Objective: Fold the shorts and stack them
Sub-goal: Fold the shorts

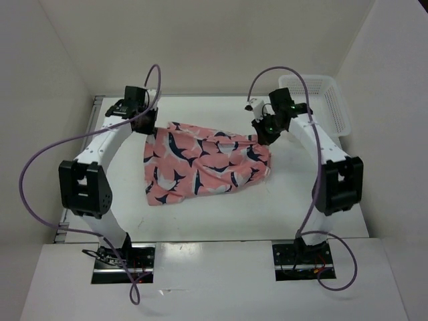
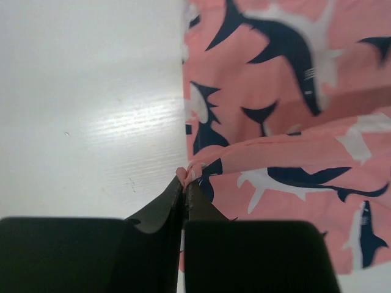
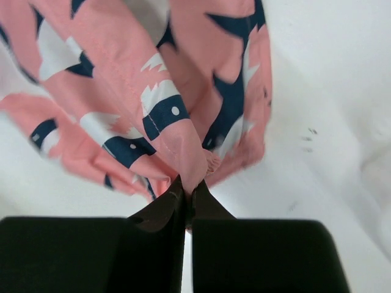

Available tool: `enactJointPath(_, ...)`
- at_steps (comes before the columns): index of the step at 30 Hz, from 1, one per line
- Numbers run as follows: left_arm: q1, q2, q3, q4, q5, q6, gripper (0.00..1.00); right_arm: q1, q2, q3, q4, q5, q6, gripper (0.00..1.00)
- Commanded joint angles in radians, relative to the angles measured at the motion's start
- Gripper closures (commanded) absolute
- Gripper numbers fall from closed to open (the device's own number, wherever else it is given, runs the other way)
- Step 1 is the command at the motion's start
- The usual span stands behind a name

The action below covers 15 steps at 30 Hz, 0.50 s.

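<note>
Robotics lab cell: plain white walls around a white table.

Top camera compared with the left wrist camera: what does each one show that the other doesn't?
Only the top view shows the whole shorts, the right gripper holding their right corner, and the white basket. Only the left wrist view shows, up close, the left gripper pinched shut on a fold of the shorts' edge. Both show the pink printed cloth on the white table.

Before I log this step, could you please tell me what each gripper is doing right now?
Left gripper: closed on an edge of the shorts.
Right gripper: closed on a fold of the shorts.
</note>
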Motion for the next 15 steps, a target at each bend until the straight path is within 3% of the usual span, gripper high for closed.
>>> enactJointPath(1,-0.045,-0.124,0.086,-0.051,-0.055,0.004,1.0,0.001,-0.168,-0.076,-0.087,0.03,-0.06,1.0)
enactJointPath(4,-0.102,-0.133,0.198,-0.072,-0.055,0.004,1.0,0.001,-0.233,-0.11,-0.109,0.03,-0.06,1.0)
enactJointPath(8,-0.165,-0.026,0.361,-0.046,-0.045,0.004,1.0,0.001,-0.258,-0.148,-0.12,0.03,-0.06,1.0)
enactJointPath(15,-0.17,0.218,0.424,0.11,-0.106,0.004,1.0,-0.145,-0.173,-0.098,-0.057,-0.02,0.026,1.0)
